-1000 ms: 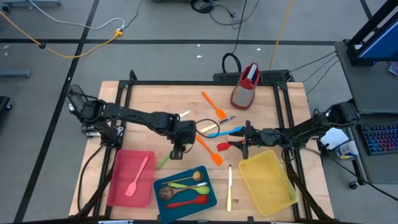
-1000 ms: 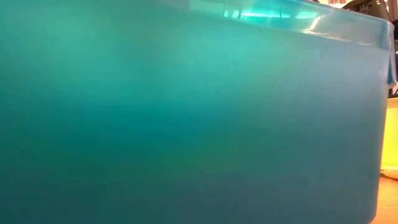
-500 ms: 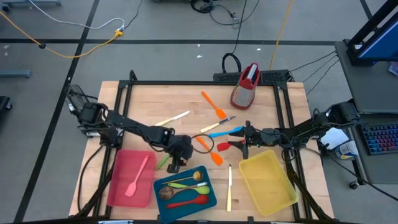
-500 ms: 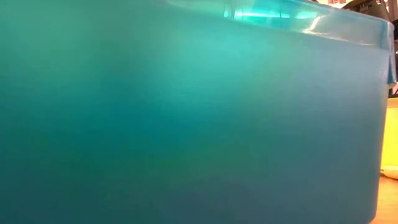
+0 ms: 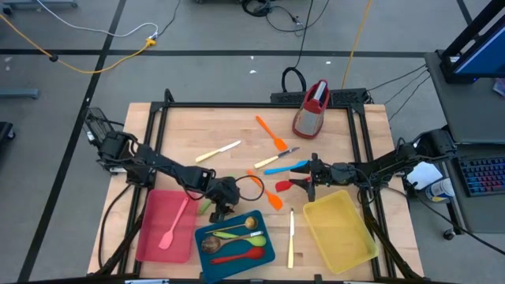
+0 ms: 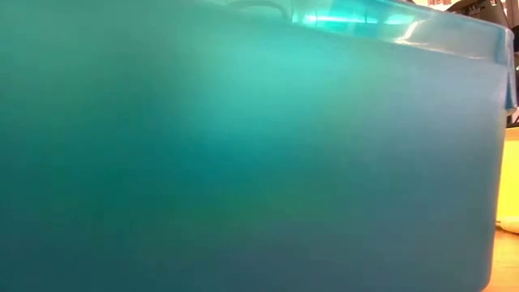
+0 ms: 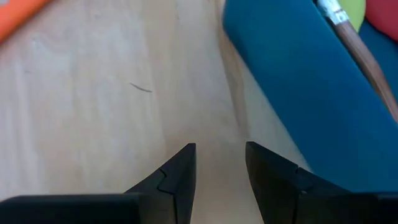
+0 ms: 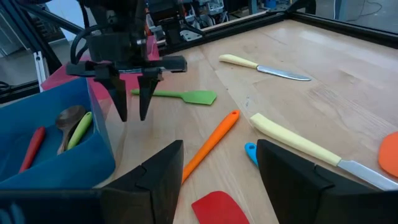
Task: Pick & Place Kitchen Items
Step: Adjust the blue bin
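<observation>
Green spatula lies flat just behind left gripper, jaws parted, empty; long axis crosswise; right gripper farther, parted, empty.

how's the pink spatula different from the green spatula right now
The pink spatula lies inside the red tray; the green spatula lies flat on the bare wooden table, in no tray. The pink one has nothing near it, while the green one sits just behind the left claw, whose fingers hang open beside the blue tray. Both are slim spatulas lying flat, and no claw holds either.
</observation>
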Motion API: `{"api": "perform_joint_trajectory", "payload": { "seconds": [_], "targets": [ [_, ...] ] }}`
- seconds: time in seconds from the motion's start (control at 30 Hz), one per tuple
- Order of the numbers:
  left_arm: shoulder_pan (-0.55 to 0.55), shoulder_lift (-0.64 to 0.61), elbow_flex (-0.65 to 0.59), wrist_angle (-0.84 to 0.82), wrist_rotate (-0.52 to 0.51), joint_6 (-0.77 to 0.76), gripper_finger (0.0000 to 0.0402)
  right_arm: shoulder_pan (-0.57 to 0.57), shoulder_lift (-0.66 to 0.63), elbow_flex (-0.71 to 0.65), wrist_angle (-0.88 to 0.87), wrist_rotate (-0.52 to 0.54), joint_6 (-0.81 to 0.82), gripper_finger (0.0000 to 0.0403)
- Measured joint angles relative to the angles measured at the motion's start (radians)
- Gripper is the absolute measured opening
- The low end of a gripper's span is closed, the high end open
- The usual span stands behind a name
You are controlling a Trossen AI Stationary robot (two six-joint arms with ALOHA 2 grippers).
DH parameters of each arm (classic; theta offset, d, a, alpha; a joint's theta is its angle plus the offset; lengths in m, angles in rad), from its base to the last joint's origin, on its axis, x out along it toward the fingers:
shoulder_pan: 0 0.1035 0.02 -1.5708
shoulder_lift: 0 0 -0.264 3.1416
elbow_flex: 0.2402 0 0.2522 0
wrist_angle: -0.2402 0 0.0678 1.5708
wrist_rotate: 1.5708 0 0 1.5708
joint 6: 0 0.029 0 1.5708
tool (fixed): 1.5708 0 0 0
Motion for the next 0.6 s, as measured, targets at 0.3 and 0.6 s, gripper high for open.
{"api": "perform_joint_trajectory", "payload": {
  "seconds": [0.3,0.6],
  "targets": [
    [-0.034,-0.001,-0.049,0.046,-0.155,-0.002,0.0145,0.000,0.000,0.000,0.000,0.000,0.000,0.0196],
    [-0.001,-0.002,-0.053,0.045,-0.238,-0.003,0.0145,0.000,0.000,0.000,0.001,0.000,0.000,0.0196]
  ]
}}
